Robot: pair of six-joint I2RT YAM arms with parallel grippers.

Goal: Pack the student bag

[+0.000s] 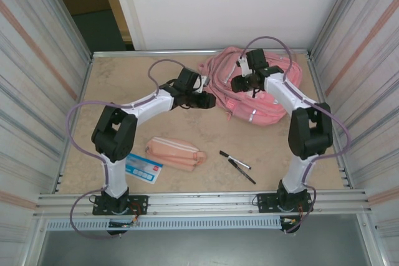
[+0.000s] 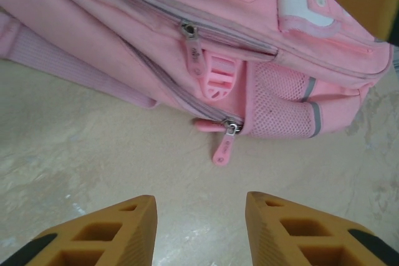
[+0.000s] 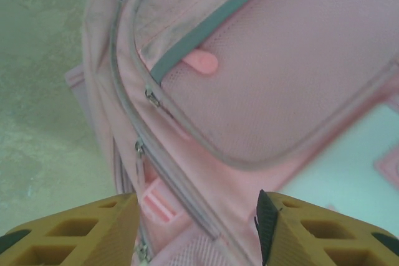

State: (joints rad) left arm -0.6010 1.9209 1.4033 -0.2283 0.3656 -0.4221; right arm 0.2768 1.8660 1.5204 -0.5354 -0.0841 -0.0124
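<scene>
Top external view: the student bag is not packed, pouch and pens are left out, left gripper and right gripper are seen open, empty

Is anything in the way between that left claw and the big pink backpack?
Nothing visible. Bare table lies between the left gripper, jaws apart, and the student bag, with its zip pull nearest.
</scene>
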